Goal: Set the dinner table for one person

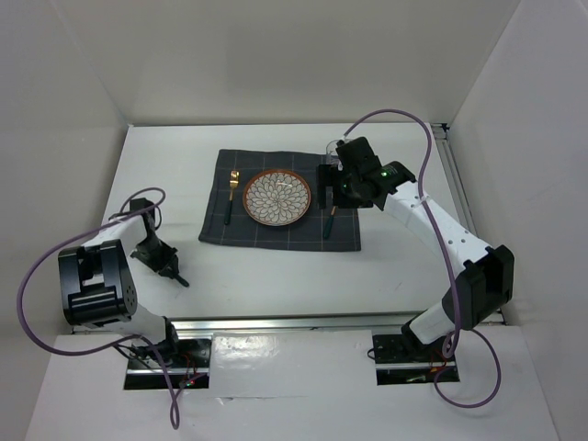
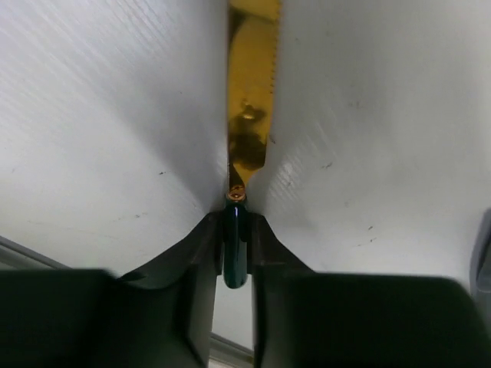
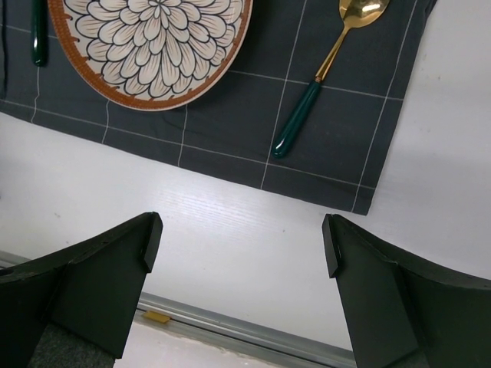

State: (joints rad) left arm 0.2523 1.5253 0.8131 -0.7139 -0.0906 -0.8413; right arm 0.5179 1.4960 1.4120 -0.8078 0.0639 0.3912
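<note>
A dark grey checked cloth lies on the white dinner table. On the cloth stands a floral plate with an orange rim. A gold fork with a green handle lies left of the plate, and a gold spoon with a green handle lies right of it. My right gripper hovers open and empty above the spoon side; its wrist view shows the plate, the spoon and the gripper. My left gripper, low over the table left of the cloth, is shut on a gold serrated knife by its green handle.
A metal rail runs along the table's near edge. White walls enclose the table at the back and both sides. Purple cables loop from both arms. Bare tabletop lies between the cloth and the rail.
</note>
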